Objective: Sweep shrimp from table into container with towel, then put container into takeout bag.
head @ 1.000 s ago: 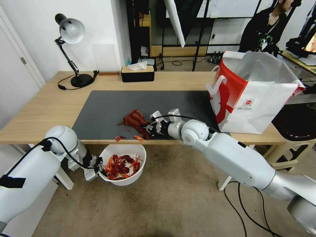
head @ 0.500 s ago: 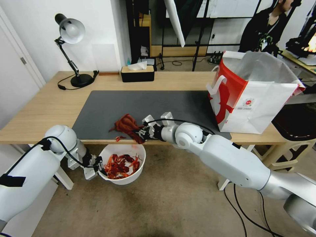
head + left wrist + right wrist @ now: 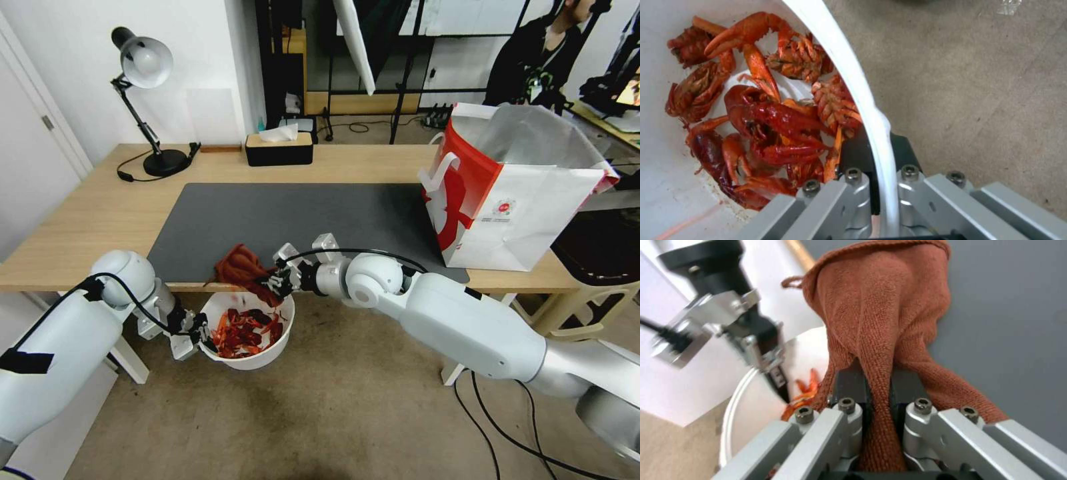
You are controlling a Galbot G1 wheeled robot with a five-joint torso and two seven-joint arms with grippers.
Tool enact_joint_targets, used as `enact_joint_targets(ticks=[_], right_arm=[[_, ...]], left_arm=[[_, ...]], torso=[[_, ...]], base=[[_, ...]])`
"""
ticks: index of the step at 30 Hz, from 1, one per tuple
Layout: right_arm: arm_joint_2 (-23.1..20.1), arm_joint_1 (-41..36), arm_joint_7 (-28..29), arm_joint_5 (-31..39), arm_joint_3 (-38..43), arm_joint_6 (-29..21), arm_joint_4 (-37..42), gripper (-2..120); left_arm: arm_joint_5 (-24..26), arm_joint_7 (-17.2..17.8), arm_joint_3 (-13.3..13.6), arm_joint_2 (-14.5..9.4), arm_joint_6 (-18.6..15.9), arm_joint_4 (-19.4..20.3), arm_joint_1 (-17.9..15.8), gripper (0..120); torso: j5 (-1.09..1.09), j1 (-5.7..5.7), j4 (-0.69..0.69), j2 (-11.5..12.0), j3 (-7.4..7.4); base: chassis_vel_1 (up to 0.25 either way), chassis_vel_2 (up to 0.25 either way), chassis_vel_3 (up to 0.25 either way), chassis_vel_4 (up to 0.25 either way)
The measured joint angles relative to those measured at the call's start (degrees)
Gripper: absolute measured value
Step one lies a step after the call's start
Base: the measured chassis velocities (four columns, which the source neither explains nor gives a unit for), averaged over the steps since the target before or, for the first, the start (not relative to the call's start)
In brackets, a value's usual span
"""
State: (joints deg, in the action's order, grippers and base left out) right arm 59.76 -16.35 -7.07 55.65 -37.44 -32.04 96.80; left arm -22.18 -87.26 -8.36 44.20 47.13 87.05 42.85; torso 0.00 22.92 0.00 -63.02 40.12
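- Right gripper (image 3: 275,281): our fingers are clamped on a fold of the towel (image 3: 241,265). Over the last second we have dragged it leftward and toward the near edge of the desk (image 3: 87,213); it now hangs partly over that edge, directly above the bowl.
- Towel, right wrist view (image 3: 882,323): the cloth is bunched and pinched between our 2 fingers, its far end resting on the grey mat (image 3: 1009,323).
- Shrimp (image 3: 244,331): the few loose pieces that lay at the mat's near edge 1 second ago are gone from the desk; we see none left on the mat (image 3: 300,213). The pile sits inside the bowl, seen close in the left wrist view (image 3: 769,116).
- Bowl (image 3: 283,337): held below the desk edge, off the floor, by our left gripper (image 3: 200,337), whose fingers are closed on the rim (image 3: 862,96), 1 inside and 1 outside the wall.
- Takeout bag (image 3: 533,207): standing open at the desk's right end, well apart from the bowl.
- Reading: we judge the sweeping about finished; bagging the bowl is not yet begun.
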Motion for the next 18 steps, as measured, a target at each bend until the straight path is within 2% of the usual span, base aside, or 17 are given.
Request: enact_joint_targets(ticks=[13,18], right_arm=[[-3.02,-0.87,-0.64,0.61,-0.74,0.41,5.48,5],[-4.18,-3.31,-0.51,1.42,2.99,2.22,8.8,5]], left_arm=[[-0.15,0.06,-0.18,0.45,0.0,0.04,0.47,0],[-0.42,0.05,-0.35,0.78,0.0,0.24,1.27,0]], torso=[[0.0,0.0,-0.01,0.0,0.0],[0.01,0.0,0.0,0.0,-0.01]], base=[[0.0,0.0,0.0,0.0],[0.0,0.0,0.0,0.0]])
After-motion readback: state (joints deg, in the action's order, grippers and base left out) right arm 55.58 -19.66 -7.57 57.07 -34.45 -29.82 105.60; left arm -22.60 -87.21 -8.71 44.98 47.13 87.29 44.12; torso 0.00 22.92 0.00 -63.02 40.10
